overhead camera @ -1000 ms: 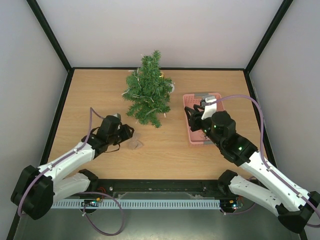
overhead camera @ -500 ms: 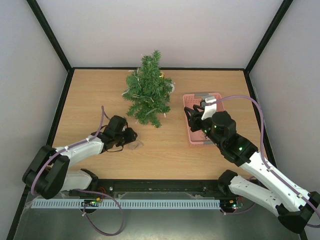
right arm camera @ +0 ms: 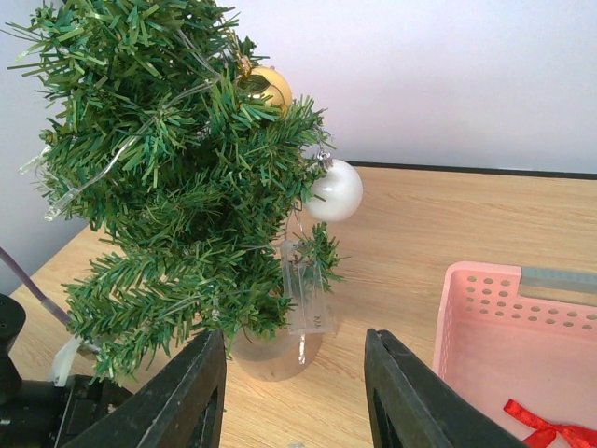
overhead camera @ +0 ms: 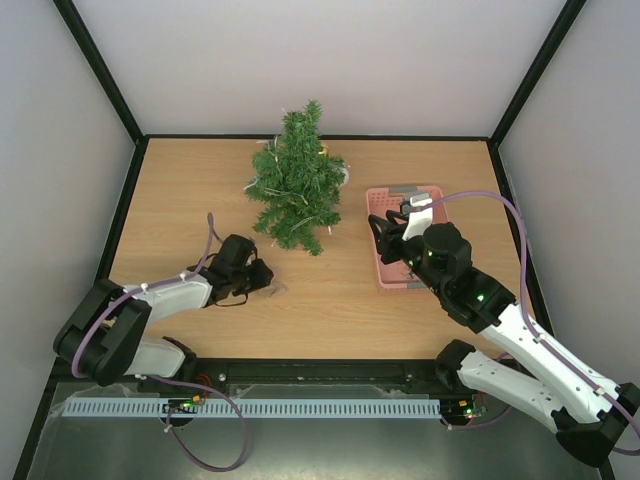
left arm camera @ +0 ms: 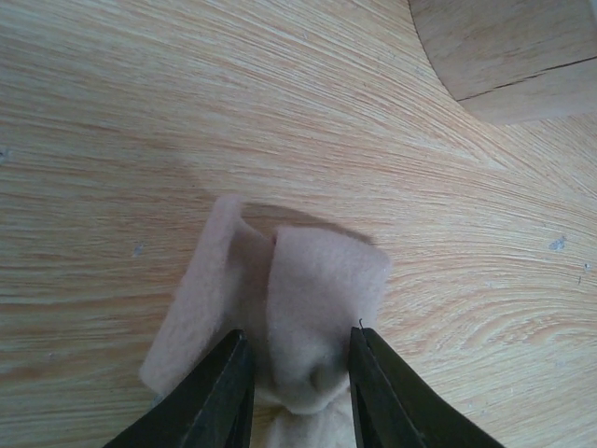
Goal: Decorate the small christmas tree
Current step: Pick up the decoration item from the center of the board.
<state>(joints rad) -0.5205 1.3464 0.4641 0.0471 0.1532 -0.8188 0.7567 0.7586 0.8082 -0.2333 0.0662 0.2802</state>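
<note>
One felt piece (left arm camera: 317, 280) sits pinched in left gripper (left arm camera: 298, 336); right gripper (right arm camera: 294, 334) gapes empty.
Next call, I'd say: lift it to the small christmas tree (overhead camera: 295, 190).

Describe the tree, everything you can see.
The tree is a small dark-green artificial conifer with bushy needle branches, standing upright on a pale base at the far middle of the table, left of the pink basket. It carries a gold ball, a white ball, a light string and a clear battery box.

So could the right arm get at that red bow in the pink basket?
Probably yes: the open right gripper hangs just over the basket, and nothing covers the bow.
</note>
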